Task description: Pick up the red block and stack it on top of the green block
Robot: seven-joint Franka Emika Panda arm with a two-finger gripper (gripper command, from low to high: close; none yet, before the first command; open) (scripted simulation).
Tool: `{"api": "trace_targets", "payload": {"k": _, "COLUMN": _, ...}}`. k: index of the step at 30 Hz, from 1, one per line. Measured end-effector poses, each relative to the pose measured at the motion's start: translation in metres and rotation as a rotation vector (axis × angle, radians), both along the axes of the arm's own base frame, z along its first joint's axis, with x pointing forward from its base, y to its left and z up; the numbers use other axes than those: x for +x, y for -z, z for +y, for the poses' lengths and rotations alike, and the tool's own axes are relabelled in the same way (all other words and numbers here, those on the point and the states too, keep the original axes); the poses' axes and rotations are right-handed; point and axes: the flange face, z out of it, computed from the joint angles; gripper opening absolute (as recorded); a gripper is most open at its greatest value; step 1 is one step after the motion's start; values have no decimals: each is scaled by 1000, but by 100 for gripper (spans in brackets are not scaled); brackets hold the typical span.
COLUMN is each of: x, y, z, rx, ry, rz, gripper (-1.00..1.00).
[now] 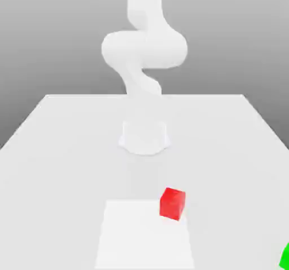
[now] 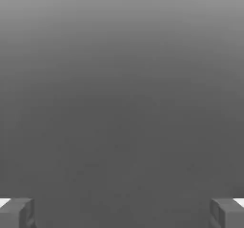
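The red block [image 1: 172, 204] is a small cube, a saturated, slightly warm red all over. Its upper face is a touch lighter and more orange than the sides, and the edges between faces are straight and crisp. It sits turned at an angle, so that a corner edge runs down between two visible side faces. It lies in the near half of the surface [image 1: 56, 178], a little to the exterior view's right of the middle, at the far right corner of a white patch [image 1: 144, 235], partly overlapping it in the view.

The green block [image 1: 285, 257] is cut off by the picture's edge at the near right of the exterior view, well apart from the red one. What shows of it is a flat, vivid green with straight edges.

The surface is pale grey, smooth and plain, its far edge straight. The patch on it is flat, four-sided and whiter still. Beyond the red block, the arm [image 1: 144, 49] rises from a rounded base [image 1: 144, 139]; its links are white, smooth and bulging, with soft curved outlines.

In the hand view, the hand [image 2: 122, 213] stands wide open, its two dark grey, blocky fingertips [image 2: 228, 213] far apart with nothing between them.
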Motion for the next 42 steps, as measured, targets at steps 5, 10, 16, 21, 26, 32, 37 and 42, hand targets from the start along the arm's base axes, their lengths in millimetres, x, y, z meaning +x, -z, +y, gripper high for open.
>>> {"api": "trace_targets", "payload": {"k": 5, "x": 42, "y": 124, "z": 22, "rx": 57, "ry": 70, "rz": 187, "gripper": 0}}
{"api": "trace_targets", "payload": {"k": 10, "x": 46, "y": 249, "z": 40, "rx": 98, "ry": 154, "rz": 374, "gripper": 0}}
{"api": "trace_targets", "payload": {"k": 16, "x": -4, "y": 402, "z": 55, "rx": 123, "ry": 287, "rz": 623, "gripper": 0}}
{"api": "trace_targets", "payload": {"k": 21, "x": -30, "y": 481, "z": 58, "rx": 126, "ry": 342, "rz": 710, "gripper": 0}}
{"api": "trace_targets", "payload": {"k": 26, "x": -33, "y": 515, "z": 59, "rx": 126, "ry": 340, "rz": 714, "gripper": -100}}
{"api": "trace_targets", "payload": {"k": 32, "x": -33, "y": 515, "z": 59, "rx": 126, "ry": 340, "rz": 713, "gripper": -100}}
{"api": "trace_targets", "payload": {"k": 37, "x": -32, "y": 477, "z": 61, "rx": 124, "ry": 338, "rz": 712, "gripper": -100}}
{"api": "trace_targets", "payload": {"k": 42, "x": -15, "y": 448, "z": 82, "rx": 76, "ry": 201, "rz": 719, "gripper": -100}}
